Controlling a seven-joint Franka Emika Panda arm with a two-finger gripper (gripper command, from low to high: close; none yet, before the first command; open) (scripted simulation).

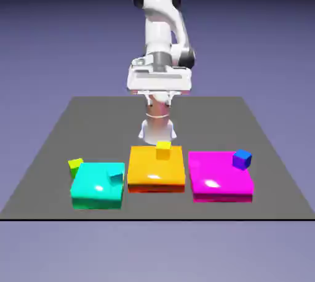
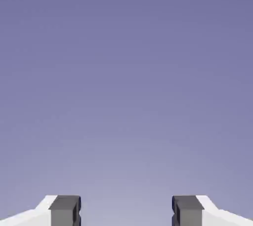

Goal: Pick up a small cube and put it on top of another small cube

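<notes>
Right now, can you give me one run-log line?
gripper: open, empty | lime cube: beside cyan slab | blue cube: on magenta slab | stacking: not done

On the table [image 1: 157, 207], seen in the exterior view: left slab [image 1: 92, 191] at 8 o'clock, leftmost cube [image 1: 75, 167] by its 10 o'clock corner, second cube [image 1: 115, 177] at its 2; middle slab [image 1: 147, 173] at 6, third cube [image 1: 163, 149] at its 1; right slab [image 1: 215, 173] at 4, rightmost cube [image 1: 242, 159] at its 1.

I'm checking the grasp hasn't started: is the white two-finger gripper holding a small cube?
No, the hand view shows only plain backdrop between the gripper's widely parted fingertips.
</notes>
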